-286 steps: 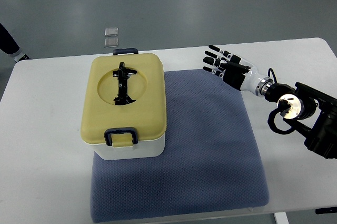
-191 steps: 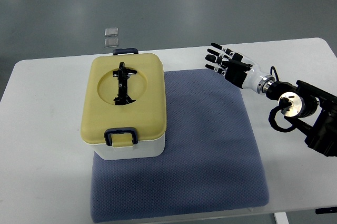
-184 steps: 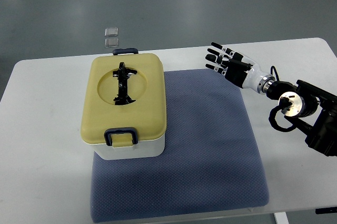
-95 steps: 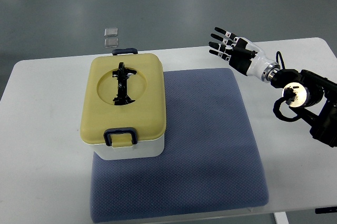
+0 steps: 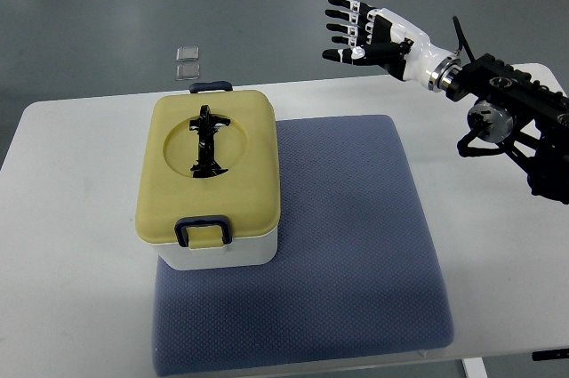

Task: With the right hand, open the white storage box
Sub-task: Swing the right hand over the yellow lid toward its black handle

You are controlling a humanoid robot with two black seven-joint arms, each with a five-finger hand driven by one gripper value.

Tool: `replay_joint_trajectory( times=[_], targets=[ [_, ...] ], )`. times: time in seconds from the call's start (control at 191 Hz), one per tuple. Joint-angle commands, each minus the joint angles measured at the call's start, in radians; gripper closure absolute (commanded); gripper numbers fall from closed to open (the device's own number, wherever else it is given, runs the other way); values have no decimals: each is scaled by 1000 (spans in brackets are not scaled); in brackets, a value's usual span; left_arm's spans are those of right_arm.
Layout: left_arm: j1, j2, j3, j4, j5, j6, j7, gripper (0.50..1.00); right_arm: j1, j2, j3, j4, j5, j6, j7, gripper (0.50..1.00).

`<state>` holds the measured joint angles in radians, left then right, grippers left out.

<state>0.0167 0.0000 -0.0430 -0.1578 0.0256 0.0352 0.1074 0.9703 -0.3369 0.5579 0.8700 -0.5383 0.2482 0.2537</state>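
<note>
The white storage box stands on the left part of a blue-grey mat. Its yellow lid is down, with a folded black handle in a round recess. A dark latch sits at the near end and another latch at the far end. My right hand hovers high above the table's far edge, well to the right of the box. Its fingers are spread, pointing left, and hold nothing. The left arm is out of view.
The white table carries the mat and the box. My right forearm and its black joint housing hang over the far right corner. Two small clear squares lie on the grey floor beyond the table.
My right hand has risen and swung left, from low over the mat's far right corner to high above the table's far edge. The box has not moved.
</note>
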Motion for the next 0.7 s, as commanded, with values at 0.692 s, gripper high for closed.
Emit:
replay_joint_trajectory(
  times=[0.692],
  targets=[
    [0,0,0,1,0,0,0,500,645,125,-427,135,-924,152,331,564]
  ],
)
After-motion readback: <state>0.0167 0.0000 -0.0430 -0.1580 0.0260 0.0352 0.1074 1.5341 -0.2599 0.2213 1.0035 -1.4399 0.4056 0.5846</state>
